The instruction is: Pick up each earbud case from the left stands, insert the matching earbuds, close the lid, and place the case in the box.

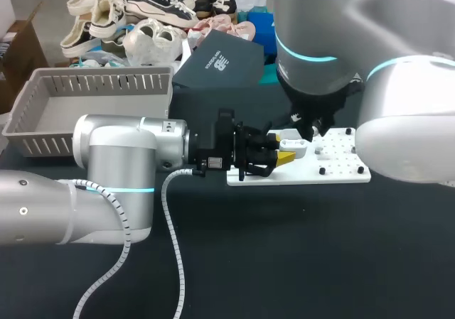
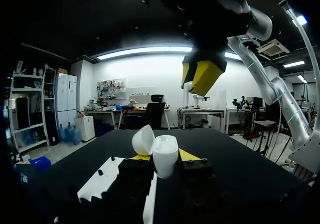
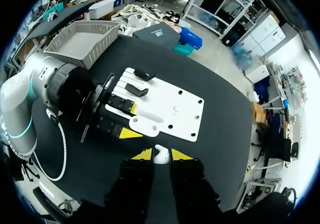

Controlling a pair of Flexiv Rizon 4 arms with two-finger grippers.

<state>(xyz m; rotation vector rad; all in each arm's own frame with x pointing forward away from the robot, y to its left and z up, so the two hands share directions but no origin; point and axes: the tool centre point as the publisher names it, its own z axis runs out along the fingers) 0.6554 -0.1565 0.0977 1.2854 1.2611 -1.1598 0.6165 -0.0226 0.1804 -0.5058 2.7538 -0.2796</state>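
Open case (image 2: 165,151) clamped in left tool (image 2: 163,157); earbud (image 3: 161,155) in right tool (image 3: 161,154), above case.

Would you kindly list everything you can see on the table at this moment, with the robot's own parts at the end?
earbud case: one, white, lid open, between the left gripper's fingers at the board's edge
earbud: one, white, between the right gripper's fingers
board: one, white, flat on the table
stands: two, black, on the board's end nearer the basket
basket: one, grey, slatted, far left of the table
box: one, dark grey, beside the basket
table: one, black
left gripper: yellow tips, shut on the earbud case
right gripper: yellow tips, above the case, shut on the earbud
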